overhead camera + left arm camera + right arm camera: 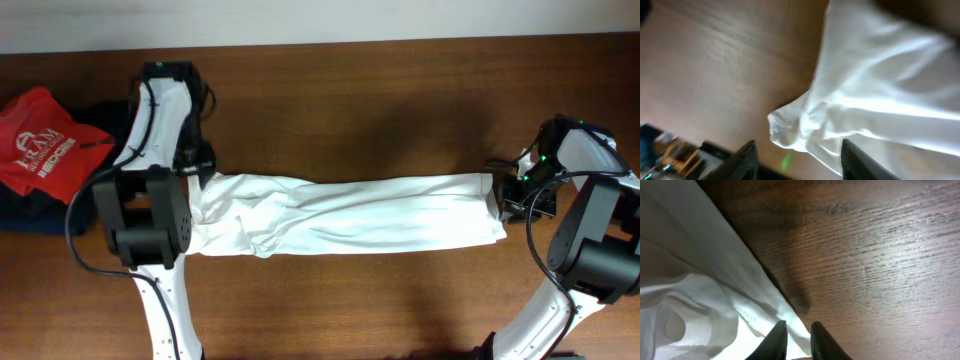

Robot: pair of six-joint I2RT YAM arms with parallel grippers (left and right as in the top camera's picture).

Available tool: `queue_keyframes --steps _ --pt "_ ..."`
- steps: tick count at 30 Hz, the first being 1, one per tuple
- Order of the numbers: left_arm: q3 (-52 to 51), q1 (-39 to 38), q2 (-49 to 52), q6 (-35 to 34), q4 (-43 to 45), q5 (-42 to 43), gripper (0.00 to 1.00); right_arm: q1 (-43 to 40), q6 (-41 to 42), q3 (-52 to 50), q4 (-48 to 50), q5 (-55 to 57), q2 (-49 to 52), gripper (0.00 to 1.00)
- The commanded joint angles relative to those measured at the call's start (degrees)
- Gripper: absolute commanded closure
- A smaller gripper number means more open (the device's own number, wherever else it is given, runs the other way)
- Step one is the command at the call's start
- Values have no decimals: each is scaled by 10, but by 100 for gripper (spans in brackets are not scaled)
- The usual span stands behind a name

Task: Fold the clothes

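Note:
The white T-shirt [350,212] lies stretched in a long wrinkled strip across the wooden table. No green print shows. My left gripper [200,170] is at its left end. In the left wrist view the jaws [797,160] are half open, and a bunched corner of the shirt [880,90] lies just ahead of and between them. My right gripper [512,195] is at the shirt's right end. In the right wrist view its fingers [799,340] are nearly together with the hem of the shirt [685,280] between them.
A red shirt with white lettering [45,140] lies on a dark folded garment [30,215] at the table's left edge. Bare wood [350,110] runs behind and in front of the white shirt. A white wall borders the far edge.

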Motion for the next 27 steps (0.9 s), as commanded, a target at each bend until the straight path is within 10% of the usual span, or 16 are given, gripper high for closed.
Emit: queue_keyframes --steps 1,10,15,27 --pt "21 -34 -22 10 9 57 65 0 -2 -2 -1 -3 2 79" --pt "-167 -136 -22 13 103 61 95 0 -2 -2 -2 -3 2 79" --pt "-189 -135 -22 13 197 58 93 0 -2 -2 -3 -3 2 79" --pt "-138 -174 -92 35 6 111 82 0 -2 -2 -1 -3 2 68"
